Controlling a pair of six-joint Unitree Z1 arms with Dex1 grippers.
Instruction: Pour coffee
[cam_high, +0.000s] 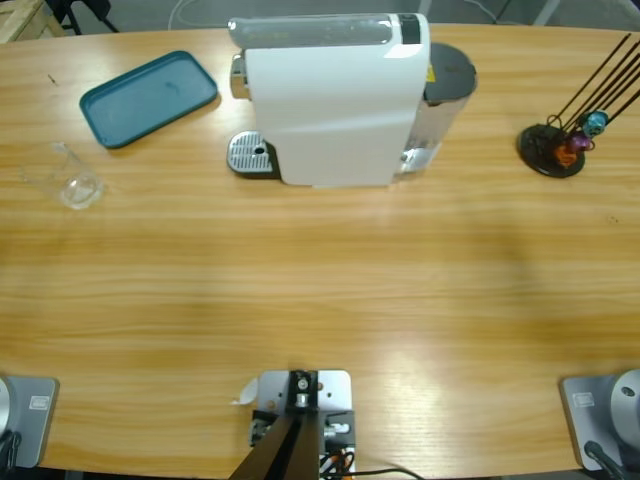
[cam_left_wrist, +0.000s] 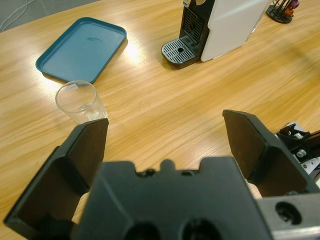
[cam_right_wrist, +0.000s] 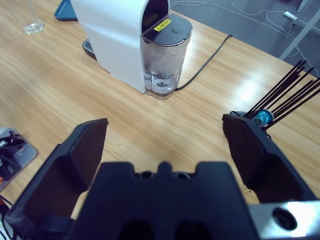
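A white coffee machine (cam_high: 335, 100) stands at the back middle of the table, its metal drip tray (cam_high: 250, 155) facing left with nothing on it. A clear plastic cup (cam_high: 78, 185) stands upright at the left, apart from the machine. In the left wrist view the cup (cam_left_wrist: 80, 101) sits just beyond my left gripper (cam_left_wrist: 165, 125), which is open and holds nothing; the machine (cam_left_wrist: 225, 25) and drip tray (cam_left_wrist: 179, 50) lie farther off. My right gripper (cam_right_wrist: 165, 122) is open and holds nothing, facing the machine's water tank (cam_right_wrist: 162, 55). Neither gripper shows in the high view.
A teal tray (cam_high: 148, 97) lies at the back left, beyond the cup. A black capsule stand (cam_high: 555, 145) with thin rods and a few coloured capsules stands at the right. The machine's black cable (cam_right_wrist: 200, 65) runs off the table's far edge.
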